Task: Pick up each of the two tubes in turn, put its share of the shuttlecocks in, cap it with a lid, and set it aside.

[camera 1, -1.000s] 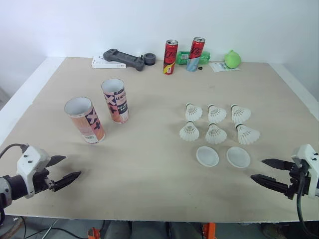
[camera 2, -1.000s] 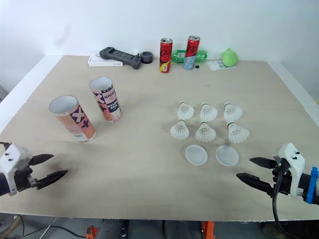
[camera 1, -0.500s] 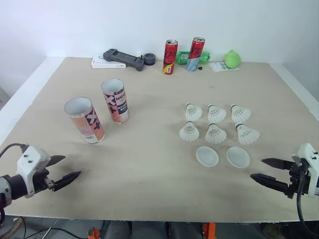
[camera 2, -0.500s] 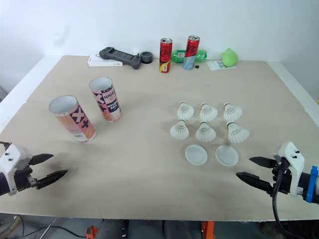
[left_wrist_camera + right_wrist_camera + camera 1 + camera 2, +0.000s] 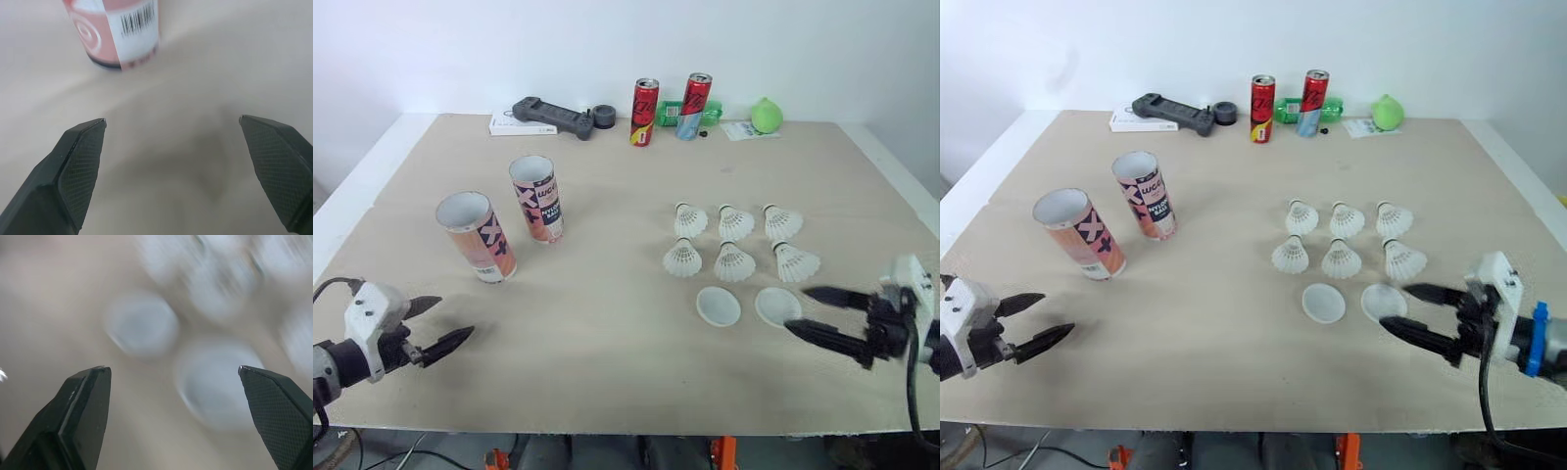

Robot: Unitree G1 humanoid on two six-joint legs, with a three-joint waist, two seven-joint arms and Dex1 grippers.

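Observation:
Two open tubes stand upright at the left of the table: a pink-orange one (image 5: 478, 236) and a pink-and-white one (image 5: 537, 199) just behind it. Several white shuttlecocks (image 5: 734, 240) stand in two rows at the right, with two white lids (image 5: 719, 305) (image 5: 777, 305) lying in front of them. My left gripper (image 5: 456, 317) hovers open near the front edge, short of the pink-orange tube, whose base (image 5: 117, 34) appears in the left wrist view. My right gripper (image 5: 795, 308) is open with nothing in it, its fingertips right beside the right-hand lid (image 5: 217, 382).
Along the back edge lie a black controller (image 5: 553, 115), a tape roll (image 5: 604, 117), two drink cans (image 5: 644, 99) (image 5: 693, 93), a green ball (image 5: 767, 116) and some paper. Bare tabletop (image 5: 607, 294) lies between the tubes and the shuttlecocks.
My right gripper has moved left and slightly up, from the table's front right corner to the right-hand lid. The left gripper has hardly moved.

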